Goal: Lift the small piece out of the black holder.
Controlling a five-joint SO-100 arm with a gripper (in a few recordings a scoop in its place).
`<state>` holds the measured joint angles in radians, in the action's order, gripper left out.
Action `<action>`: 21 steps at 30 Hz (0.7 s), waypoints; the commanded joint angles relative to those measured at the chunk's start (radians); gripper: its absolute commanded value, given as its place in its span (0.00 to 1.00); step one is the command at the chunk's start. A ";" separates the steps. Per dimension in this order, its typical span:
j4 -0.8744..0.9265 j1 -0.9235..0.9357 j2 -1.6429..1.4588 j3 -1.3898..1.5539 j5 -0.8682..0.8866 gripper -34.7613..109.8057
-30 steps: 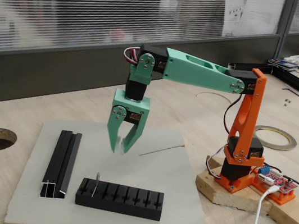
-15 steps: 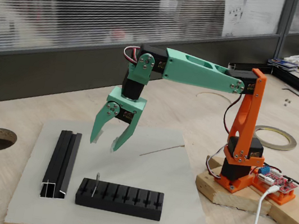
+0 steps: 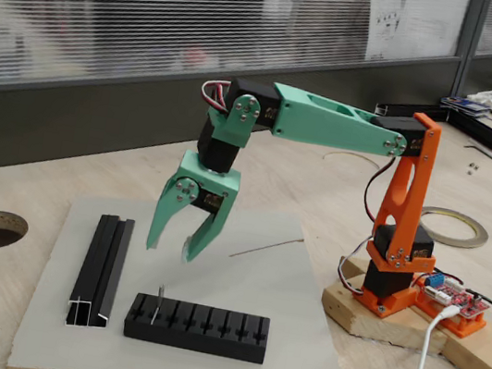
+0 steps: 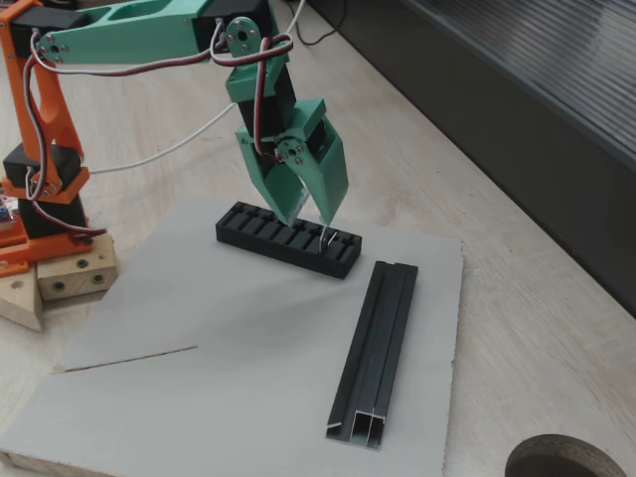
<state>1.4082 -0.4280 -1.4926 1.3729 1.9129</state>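
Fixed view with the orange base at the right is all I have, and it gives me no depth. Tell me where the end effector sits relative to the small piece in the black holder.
Observer: In a fixed view from the other side, the open end effector hangs over the end of the black holder where the small piece stands upright.
Operator: Say whether the fingers straddle it.
Observer: Not as seen there. One fingertip appears almost directly above the top of the small piece, and the other lies toward the holder's middle.
Operator: Report any contact.
Observer: None that I can see. A sliver of gap shows between that fingertip and the small piece, though it is very fine.
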 commanded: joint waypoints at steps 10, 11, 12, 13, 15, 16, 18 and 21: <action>-0.005 -0.018 0.087 -0.012 0.118 0.47; -0.005 -0.018 0.091 -0.012 0.130 0.47; -0.005 -0.018 0.092 -0.012 0.133 0.47; -0.005 -0.014 0.092 -0.011 0.133 0.47; -0.006 -0.008 0.092 -0.011 0.132 0.47; -0.006 -0.008 0.092 -0.011 0.132 0.47; -0.008 -0.008 0.092 -0.012 0.132 0.47; -0.009 -0.017 0.095 -0.012 0.143 0.47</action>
<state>1.4082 -0.4234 -1.3975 1.3729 2.0325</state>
